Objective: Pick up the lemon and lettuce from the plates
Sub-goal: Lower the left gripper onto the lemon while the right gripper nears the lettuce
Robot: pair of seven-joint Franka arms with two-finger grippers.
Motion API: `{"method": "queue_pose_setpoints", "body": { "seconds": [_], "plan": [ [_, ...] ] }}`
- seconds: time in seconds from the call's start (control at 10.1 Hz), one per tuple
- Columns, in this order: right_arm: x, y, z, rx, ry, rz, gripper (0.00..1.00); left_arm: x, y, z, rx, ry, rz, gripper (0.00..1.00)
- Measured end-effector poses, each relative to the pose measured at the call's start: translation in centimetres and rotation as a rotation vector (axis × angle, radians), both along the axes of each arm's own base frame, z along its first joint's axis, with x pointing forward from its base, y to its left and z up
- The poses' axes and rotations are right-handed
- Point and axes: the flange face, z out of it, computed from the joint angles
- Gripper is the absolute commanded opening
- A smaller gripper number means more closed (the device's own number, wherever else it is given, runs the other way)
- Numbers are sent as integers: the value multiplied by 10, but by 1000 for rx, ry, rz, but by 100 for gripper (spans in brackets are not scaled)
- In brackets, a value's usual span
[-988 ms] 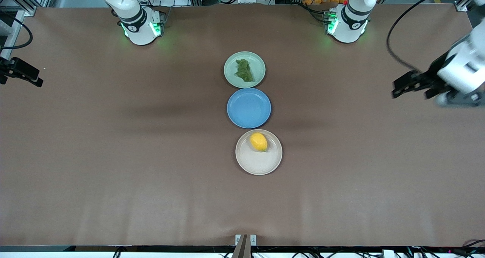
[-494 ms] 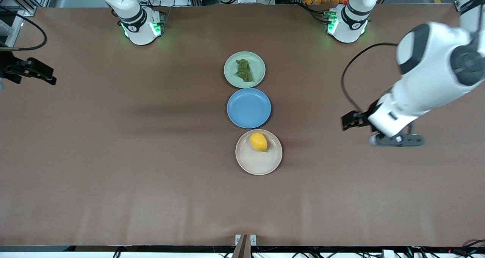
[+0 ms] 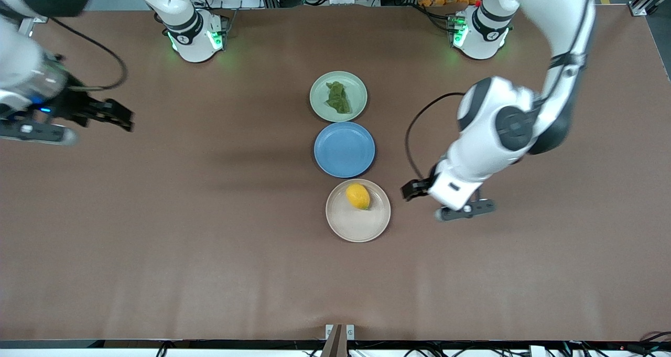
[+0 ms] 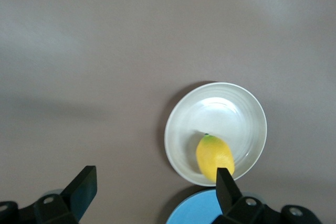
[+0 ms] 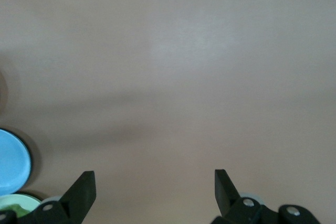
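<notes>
Task status: nothing picked yet, both items on their plates

Desk (image 3: 157,241); beige plate (image 3: 351,226) bearing lemon (image 3: 358,196), nearer the camera; mint plate (image 3: 354,87) bearing lettuce (image 3: 338,97); left end effector (image 3: 414,190) spread empty beside the beige plate; right end effector (image 3: 118,115) spread empty, well apart

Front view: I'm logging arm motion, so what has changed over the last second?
The left gripper swung in from the table's edge to hover over the table beside the beige plate, open. The right gripper also moved inward, open, holding nothing. The lemon, the lettuce on the green plate and the blue plate stayed put.
</notes>
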Motion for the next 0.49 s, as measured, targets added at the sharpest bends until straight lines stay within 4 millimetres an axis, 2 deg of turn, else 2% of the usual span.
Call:
{"method": "queue_pose_setpoints", "body": {
  "seconds": [0.2,0.49],
  "plan": [
    [-7,57,-40,9,-30,-49,100,-9,-32,-42,0,21,18,100],
    [-24,123,-95,27,-34,-98,100,-18,-68,-86,-29,-7,77,100]
  ]
}}
